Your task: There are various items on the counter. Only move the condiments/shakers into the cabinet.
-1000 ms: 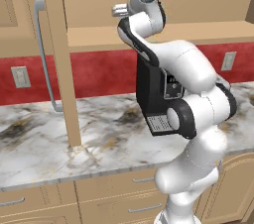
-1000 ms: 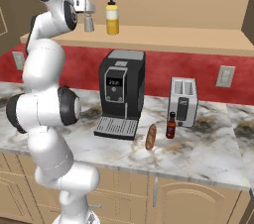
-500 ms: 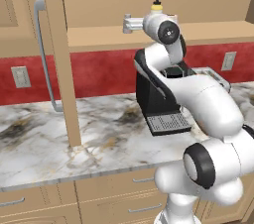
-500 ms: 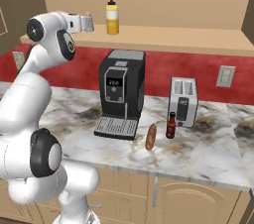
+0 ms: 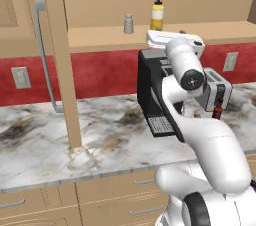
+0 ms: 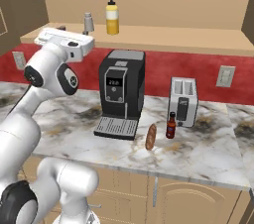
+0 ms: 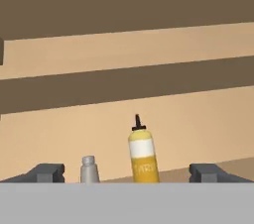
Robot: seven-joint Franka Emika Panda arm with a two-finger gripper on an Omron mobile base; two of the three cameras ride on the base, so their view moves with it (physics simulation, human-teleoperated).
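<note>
Standing upright on cabinet [image 6: 163, 39] shelf: shaker [image 6: 89, 23], yellow bottle [image 6: 112, 16]; gripper [image 7: 127, 172] open, empty; red bottle [image 6: 171, 125] awaits on counter [image 6: 208, 143].

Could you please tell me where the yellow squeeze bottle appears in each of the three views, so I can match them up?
Left base view: yellow squeeze bottle upright on the cabinet shelf, top centre-right.
Right base view: on the same shelf, top, left of centre.
Hand view: lower centre, upright.
Shared landmark: the grey shaker stands close to its left in all three.
</note>
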